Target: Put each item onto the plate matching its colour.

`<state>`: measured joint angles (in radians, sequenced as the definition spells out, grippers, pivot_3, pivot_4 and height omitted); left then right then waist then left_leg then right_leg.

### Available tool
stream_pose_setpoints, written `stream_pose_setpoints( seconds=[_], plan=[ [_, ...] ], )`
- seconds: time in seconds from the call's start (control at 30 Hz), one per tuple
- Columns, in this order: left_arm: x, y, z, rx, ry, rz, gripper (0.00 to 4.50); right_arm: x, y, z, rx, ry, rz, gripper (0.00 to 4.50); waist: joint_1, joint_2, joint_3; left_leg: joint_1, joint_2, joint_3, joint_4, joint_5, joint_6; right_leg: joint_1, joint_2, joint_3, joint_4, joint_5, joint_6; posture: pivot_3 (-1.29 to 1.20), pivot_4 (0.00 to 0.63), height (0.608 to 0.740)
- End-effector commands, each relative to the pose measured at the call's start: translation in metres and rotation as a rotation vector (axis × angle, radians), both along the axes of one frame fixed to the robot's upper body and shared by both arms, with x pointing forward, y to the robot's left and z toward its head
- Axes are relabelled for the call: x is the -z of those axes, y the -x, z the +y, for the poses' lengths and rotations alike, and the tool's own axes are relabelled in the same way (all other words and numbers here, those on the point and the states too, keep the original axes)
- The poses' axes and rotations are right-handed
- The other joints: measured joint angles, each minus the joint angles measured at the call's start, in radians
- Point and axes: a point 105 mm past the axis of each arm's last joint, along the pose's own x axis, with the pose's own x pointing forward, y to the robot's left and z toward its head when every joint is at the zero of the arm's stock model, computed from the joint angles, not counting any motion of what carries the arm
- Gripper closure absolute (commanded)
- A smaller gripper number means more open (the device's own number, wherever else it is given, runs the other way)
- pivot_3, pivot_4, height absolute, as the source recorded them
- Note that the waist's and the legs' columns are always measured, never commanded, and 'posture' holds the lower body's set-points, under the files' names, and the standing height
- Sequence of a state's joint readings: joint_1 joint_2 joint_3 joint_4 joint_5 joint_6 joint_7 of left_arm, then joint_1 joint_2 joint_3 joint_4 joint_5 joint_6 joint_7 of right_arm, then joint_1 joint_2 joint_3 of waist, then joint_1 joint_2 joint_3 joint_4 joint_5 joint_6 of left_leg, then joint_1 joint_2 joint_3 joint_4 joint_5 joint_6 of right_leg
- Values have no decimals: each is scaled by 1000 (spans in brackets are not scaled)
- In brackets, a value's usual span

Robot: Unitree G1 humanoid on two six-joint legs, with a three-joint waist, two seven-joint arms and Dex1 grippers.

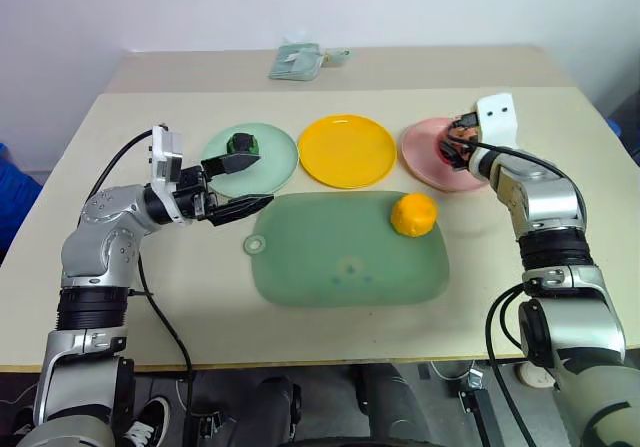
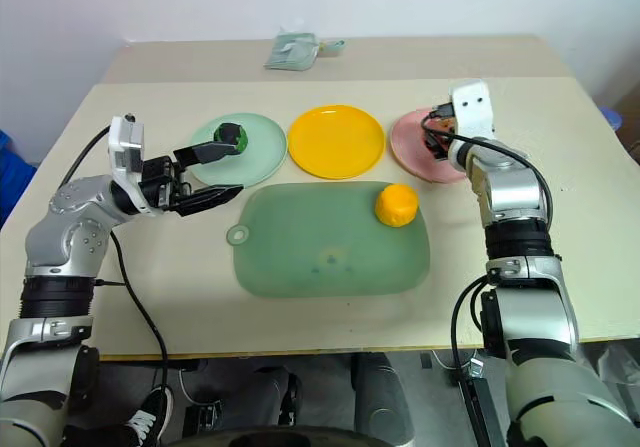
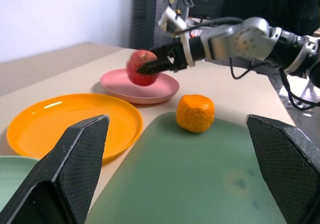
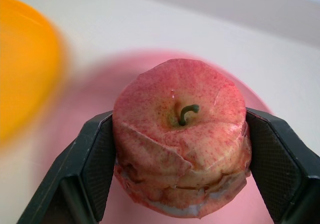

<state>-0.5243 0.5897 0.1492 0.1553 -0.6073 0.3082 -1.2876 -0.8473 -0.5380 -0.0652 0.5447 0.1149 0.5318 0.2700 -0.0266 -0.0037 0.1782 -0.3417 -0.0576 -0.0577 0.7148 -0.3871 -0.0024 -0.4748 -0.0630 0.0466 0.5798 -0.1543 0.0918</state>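
The right claw (image 4: pixel 180 149) is clamped on a pink apple (image 4: pixel 181 134) over the pink plate (image 1: pixel 425 157), at two o'clock on the table (image 1: pixel 120 297). The left claw (image 1: pixel 240 182), fingers spread apart, hovers beside the green plate (image 1: pixel 280 162) holding a dark lump (image 1: pixel 242 144). An orange (image 1: pixel 414 214) rests on the green board (image 1: pixel 340 257), the yellow plate (image 1: pixel 348 150) just beyond.

Right pincer (image 3: pixel 150 66) grips the pink apple (image 3: pixel 141 67) over the pink plate (image 3: pixel 150 89); orange (image 3: pixel 195 113) sits on the green board (image 3: pixel 200 184).
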Motion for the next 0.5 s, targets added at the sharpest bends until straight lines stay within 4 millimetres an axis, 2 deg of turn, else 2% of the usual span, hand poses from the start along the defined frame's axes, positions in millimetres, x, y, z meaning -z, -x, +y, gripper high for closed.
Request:
stream_pose_setpoints(
  seconds=[0.03,0.1,0.17,0.23,0.27,0.3,0.37,0.43,0.5],
  plan=[
    [-9,3,4,7,-8,-40,0,-39,-4,2,-25,-7,-137,22,-10,0,0,0,0,0,0,0,0,0,0,0,0,0,0,0,150,740],
    [-8,5,6,19,-8,-16,0,-52,-5,2,-18,-51,-179,22,-20,0,0,1,0,0,0,0,0,0,0,0,1,0,0,0,150,740],
    [-7,8,8,38,-17,1,0,-78,-2,8,-78,-64,-281,22,-25,0,0,1,0,0,0,0,0,0,0,1,2,0,0,0,150,740],
    [-2,13,12,66,-40,43,0,-95,11,31,-288,-158,-319,22,-27,1,0,1,1,0,0,0,0,0,1,0,2,0,0,0,150,740],
    [-1,17,14,92,-40,82,0,-94,24,48,-433,-174,-293,22,-27,1,0,1,1,-1,-1,0,0,0,1,0,1,0,0,0,150,740],
    [0,20,15,108,-44,108,0,-90,38,62,-557,-165,-255,22,-26,1,0,1,1,-1,-1,0,0,0,2,0,1,0,0,0,150,740],
    [1,23,15,126,-52,120,0,-79,57,76,-689,-146,-185,22,-21,1,0,1,2,-2,-2,0,0,0,2,0,0,0,0,0,150,740],
    [8,26,14,140,-107,96,0,-48,89,87,-848,-81,1,22,-10,0,0,1,1,-2,0,-1,1,2,1,-1,0,0,0,0,150,740],
    [15,28,13,152,-148,94,0,-22,101,86,-862,-5,123,22,-1,0,0,1,0,-2,1,-1,3,3,0,-1,-1,0,0,0,150,740]
  ],
)
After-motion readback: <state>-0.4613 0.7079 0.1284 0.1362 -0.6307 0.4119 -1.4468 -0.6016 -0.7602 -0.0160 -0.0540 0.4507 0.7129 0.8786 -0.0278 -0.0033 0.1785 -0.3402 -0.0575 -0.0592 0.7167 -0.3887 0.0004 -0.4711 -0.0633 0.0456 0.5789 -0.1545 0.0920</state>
